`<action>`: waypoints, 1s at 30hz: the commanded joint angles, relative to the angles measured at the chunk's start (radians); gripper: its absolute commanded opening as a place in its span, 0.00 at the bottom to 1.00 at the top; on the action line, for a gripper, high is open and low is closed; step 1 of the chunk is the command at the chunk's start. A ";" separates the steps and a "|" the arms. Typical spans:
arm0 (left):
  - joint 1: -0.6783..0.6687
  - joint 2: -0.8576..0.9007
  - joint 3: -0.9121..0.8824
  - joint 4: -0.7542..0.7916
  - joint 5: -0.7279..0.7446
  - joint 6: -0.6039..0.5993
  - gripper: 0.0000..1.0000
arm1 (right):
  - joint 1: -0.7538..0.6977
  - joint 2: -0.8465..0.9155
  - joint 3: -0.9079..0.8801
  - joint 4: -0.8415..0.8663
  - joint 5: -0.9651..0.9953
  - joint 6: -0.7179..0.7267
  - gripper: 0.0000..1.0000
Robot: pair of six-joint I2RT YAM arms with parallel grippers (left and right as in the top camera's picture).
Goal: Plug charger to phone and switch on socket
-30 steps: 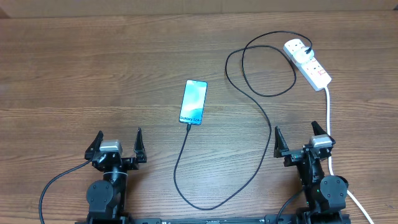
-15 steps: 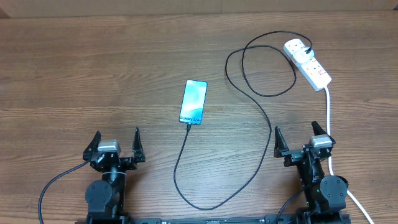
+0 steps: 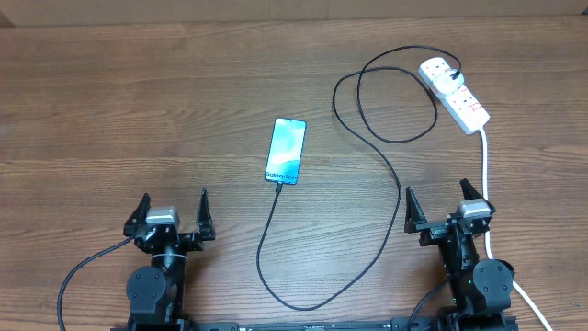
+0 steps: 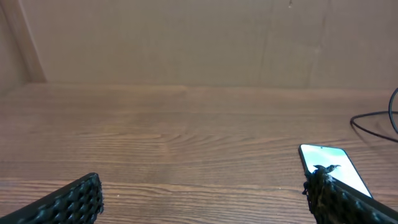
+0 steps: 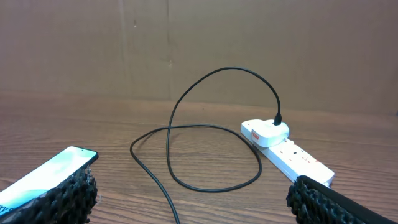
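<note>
The phone [image 3: 286, 151] lies face up mid-table, its teal screen lit; it also shows at the right of the left wrist view [image 4: 333, 167] and at the left of the right wrist view [image 5: 43, 176]. The black charger cable [image 3: 386, 175] runs from the phone's near end, curves along the front, loops and reaches its white plug [image 3: 439, 71] seated in the white socket strip [image 3: 462, 99] at the back right, also visible as the socket [image 5: 295, 159]. My left gripper [image 3: 172, 211] stands open near the front left, holding nothing. My right gripper [image 3: 442, 204] stands open at the front right, holding nothing.
The socket's thick white cord [image 3: 486, 198] runs down the right side past my right arm to the front edge. A brown cardboard wall [image 5: 199, 43] backs the wooden table [image 3: 138, 110].
My left gripper shifted very slightly to the left. Nothing else has moved.
</note>
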 commanded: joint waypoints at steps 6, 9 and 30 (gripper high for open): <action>0.010 -0.012 -0.005 -0.002 0.016 0.047 1.00 | -0.004 -0.011 -0.010 0.006 0.009 0.003 1.00; 0.010 -0.012 -0.005 -0.002 0.016 0.047 1.00 | -0.004 -0.011 -0.010 0.006 0.009 0.003 1.00; 0.018 -0.012 -0.005 -0.002 0.012 0.038 1.00 | -0.004 -0.011 -0.010 0.006 0.009 0.003 1.00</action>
